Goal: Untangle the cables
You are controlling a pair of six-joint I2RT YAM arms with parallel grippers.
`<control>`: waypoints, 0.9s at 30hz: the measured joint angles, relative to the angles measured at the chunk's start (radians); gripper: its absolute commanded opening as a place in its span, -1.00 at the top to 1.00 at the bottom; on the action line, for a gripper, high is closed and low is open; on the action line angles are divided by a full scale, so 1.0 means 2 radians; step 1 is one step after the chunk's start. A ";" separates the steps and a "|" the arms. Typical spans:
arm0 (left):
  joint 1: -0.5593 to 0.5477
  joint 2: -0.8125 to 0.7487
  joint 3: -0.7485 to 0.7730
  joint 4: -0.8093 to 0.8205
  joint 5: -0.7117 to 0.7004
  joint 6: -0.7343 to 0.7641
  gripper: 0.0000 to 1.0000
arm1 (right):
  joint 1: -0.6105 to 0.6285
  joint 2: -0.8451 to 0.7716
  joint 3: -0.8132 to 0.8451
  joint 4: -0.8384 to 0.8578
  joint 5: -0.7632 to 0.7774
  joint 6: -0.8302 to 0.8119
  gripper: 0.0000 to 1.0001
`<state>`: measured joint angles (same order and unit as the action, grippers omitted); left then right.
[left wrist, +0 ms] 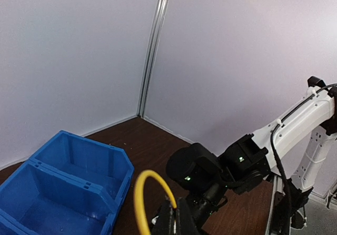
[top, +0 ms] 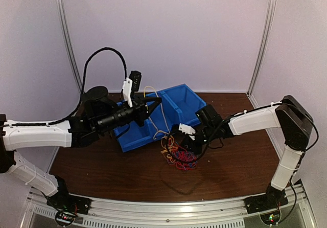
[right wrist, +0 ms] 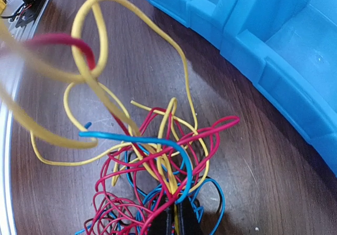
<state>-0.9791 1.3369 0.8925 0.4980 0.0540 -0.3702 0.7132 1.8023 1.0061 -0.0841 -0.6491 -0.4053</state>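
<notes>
Top external view shows the cables (top: 178, 154) heaped in a red, blue and yellow tangle on the table (top: 102, 166) at frame centre, just below the blue bin (top: 190, 101). The left gripper (top: 155, 104) hovers above the bin, jaws together on a yellow cable (left wrist: 138, 195), probably lifting it so its run down to the heap stands clear of the rest. The right gripper (top: 183, 142) sits low at the heap, likely anchoring it. Only the right wrist view shows its fingers (right wrist: 185, 223) pinched, it seems, on a yellow strand (right wrist: 169, 185) at the bottom edge, beneath open loops. The left wrist view offers just the yellow arc, the blue bin and the other arm.
</notes>
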 measured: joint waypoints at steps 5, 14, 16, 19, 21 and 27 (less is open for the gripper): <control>0.000 -0.044 0.032 -0.082 -0.038 0.047 1.00 | -0.043 -0.029 -0.016 -0.037 0.004 -0.023 1.00; -0.002 -0.145 0.159 -0.145 -0.119 0.155 1.00 | -0.206 -0.097 -0.070 -0.094 0.028 -0.076 1.00; -0.002 -0.160 0.164 -0.145 -0.130 0.169 1.00 | -0.224 -0.109 -0.081 -0.102 0.029 -0.084 1.00; -0.002 -0.173 0.165 -0.152 -0.141 0.184 1.00 | -0.246 -0.123 -0.092 -0.109 0.032 -0.091 1.00; -0.002 -0.175 0.165 -0.166 -0.146 0.192 1.00 | -0.258 -0.125 -0.096 -0.109 0.033 -0.093 1.00; -0.002 -0.183 0.175 -0.227 -0.175 0.227 1.00 | -0.298 -0.125 -0.108 -0.109 0.042 -0.094 1.00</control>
<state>-0.9821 0.9699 1.2434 0.0437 -0.2970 0.0830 0.1177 1.5528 0.7902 -0.3023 -0.5644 -0.5934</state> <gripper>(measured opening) 0.011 0.021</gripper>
